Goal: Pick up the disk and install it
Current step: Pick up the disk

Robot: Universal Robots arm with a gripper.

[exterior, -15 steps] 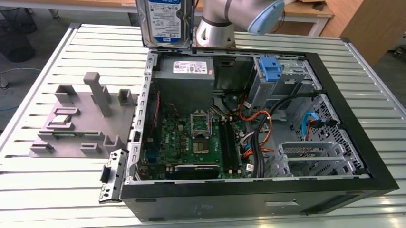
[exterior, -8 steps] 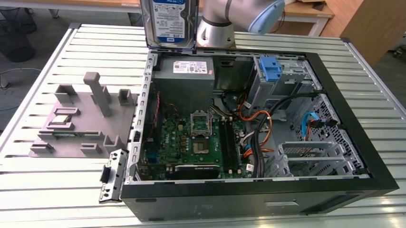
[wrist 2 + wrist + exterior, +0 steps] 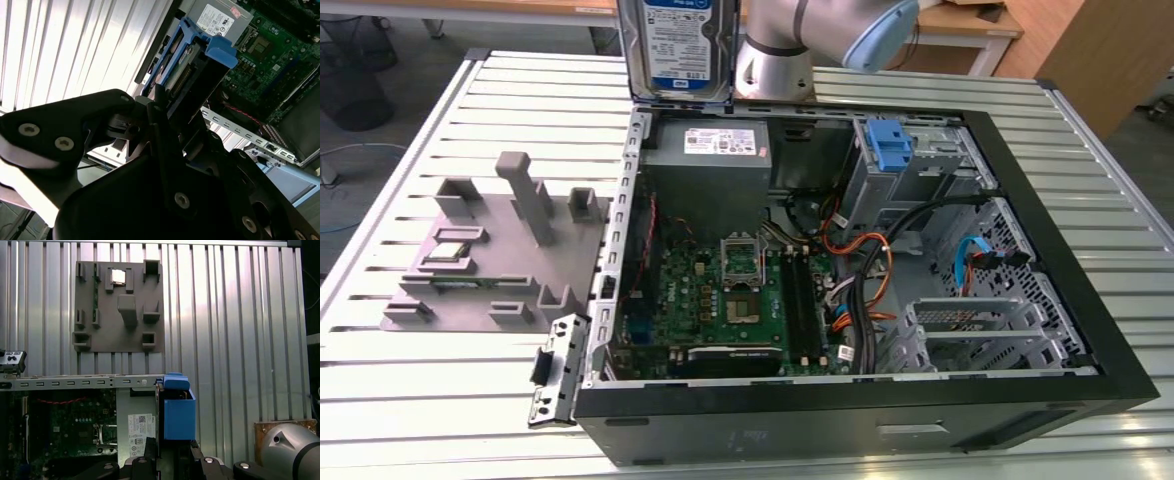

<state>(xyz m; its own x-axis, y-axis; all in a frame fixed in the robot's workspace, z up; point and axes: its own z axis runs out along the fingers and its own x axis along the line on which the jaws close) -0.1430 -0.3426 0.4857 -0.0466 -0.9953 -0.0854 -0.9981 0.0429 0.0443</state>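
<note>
Exterior view: disk (image 3: pixel 674 45) upright over the PC case's (image 3: pixel 854 425) far rim, gripper (image 3: pixel 172 460) in first wrist view clamped on its end, so it may twist, slip & hit PSU (image 3: pixel 710 155) below.

The exterior view looked steeply down on the whole open computer case (image 3: pixel 854 430) and the slatted counter (image 3: pixel 400 400) around it, with the grey fixture block (image 3: pixel 480 270) at the frame's left. The first wrist view faced straight down from well above, sharing that block and the case's rim. The second wrist view sat close behind the pincer (image 3: pixel 172 107), looking slantwise past the disk (image 3: pixel 182 70) into the case.
</note>
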